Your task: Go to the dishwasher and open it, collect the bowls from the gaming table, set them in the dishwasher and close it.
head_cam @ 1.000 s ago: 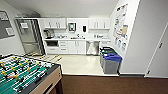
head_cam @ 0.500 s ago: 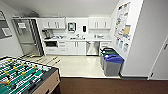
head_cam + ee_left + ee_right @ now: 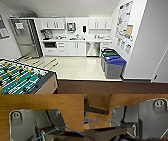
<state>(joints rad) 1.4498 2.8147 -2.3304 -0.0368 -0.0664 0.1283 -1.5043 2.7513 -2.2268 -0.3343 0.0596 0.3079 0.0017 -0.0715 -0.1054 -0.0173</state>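
The dishwasher (image 3: 93, 49) is the steel-fronted unit under the white counter (image 3: 75, 40) at the far side of the kitchenette, and its door is shut. It stands a few metres ahead of me across a pale floor (image 3: 75, 67). The bowls are out of view, and the gaming table is at the near left. Both wrist views look down past the robot's dark plate onto brown wood grain (image 3: 37, 101).
A green-field foosball table (image 3: 22, 77) fills the near left corner. Two grey bins stand along the right wall, one with a blue lid (image 3: 114, 66) and one with a green lid (image 3: 108, 53). A tall steel fridge (image 3: 25, 37) is at the far left.
The whole head view has shifted a little, so the camera has moved. The foosball table now sits lower and further left. Nothing in the room has moved.
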